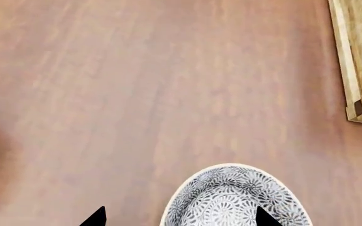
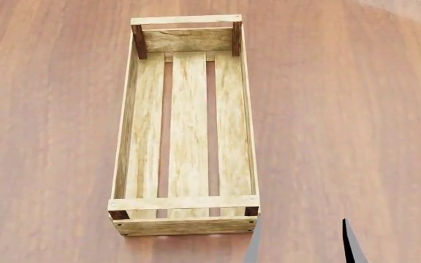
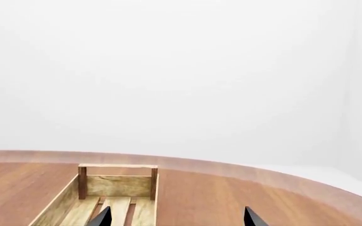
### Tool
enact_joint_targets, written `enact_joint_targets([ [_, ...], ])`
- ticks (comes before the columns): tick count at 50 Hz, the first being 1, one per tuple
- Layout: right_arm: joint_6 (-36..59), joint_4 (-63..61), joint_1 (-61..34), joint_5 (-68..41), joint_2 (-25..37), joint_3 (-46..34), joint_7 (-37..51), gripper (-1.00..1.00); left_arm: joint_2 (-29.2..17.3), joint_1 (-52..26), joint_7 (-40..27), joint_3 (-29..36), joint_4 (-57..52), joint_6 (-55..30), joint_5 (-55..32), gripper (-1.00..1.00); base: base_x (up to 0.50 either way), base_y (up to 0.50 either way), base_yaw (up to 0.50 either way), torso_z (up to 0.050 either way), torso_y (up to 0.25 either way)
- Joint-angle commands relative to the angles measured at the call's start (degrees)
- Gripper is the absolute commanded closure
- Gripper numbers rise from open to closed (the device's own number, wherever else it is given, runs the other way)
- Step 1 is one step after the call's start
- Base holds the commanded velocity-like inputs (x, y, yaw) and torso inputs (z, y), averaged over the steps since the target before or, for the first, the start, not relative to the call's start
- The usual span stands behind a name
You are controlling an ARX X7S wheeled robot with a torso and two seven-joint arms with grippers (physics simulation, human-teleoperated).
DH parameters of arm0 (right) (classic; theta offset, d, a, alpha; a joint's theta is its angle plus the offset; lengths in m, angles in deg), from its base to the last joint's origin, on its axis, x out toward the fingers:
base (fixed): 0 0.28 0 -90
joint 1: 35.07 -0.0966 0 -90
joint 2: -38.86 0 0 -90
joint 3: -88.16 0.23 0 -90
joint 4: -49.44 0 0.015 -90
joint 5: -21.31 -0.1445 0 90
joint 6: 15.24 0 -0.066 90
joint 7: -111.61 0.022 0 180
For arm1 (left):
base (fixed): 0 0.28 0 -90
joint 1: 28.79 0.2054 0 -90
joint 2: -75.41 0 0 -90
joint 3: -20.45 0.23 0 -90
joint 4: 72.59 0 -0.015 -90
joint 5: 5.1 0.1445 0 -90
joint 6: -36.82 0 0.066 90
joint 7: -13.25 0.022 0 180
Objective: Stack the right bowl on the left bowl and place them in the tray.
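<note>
Nothing looks done yet: the left pincer [image 1: 179, 217] hangs spread wide, empty, with one patterned bowl [image 1: 234, 197] under and between its tips, its near side cut off. The tray [image 2: 126, 137] lies bare on the table [image 2: 50, 137] (no bowl inside). The right pincer [image 2: 300, 241], also spread and empty, hovers just beside the tray's near corner. The second bowl is out of view.

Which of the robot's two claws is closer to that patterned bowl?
The left. The left gripper hovers right over the bowl, its fingertips straddling the rim. The right gripper is open beside the tray, with no bowl in its view.
</note>
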Motion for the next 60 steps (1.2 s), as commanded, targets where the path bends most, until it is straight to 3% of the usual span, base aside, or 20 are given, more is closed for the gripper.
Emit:
enact_joint_targets([
  [1,-0.1,0.3,-0.3,0.8,-0.8,1.1,-1.0,-1.0,0.9,-1.4,-0.7,-3.0,0.7,-3.3,-4.7,-1.0,0.0,0.0,0.0,0.0,0.0],
  [37,0.0,0.4,-0.3,0.5,-0.2,0.7,-0.2,-1.0,1.2,-2.6,-3.5,-5.2,3.2,-7.1,-11.2,-1.0,0.0,0.0,0.0,0.0,0.0],
  [60,0.0,0.4,-0.2,0.4,0.2,0.3,0.2,-1.0,1.7,-1.9,-2.4,-4.4,5.7,-5.3,-9.7,-1.0,0.0,0.0,0.0,0.0,0.0],
])
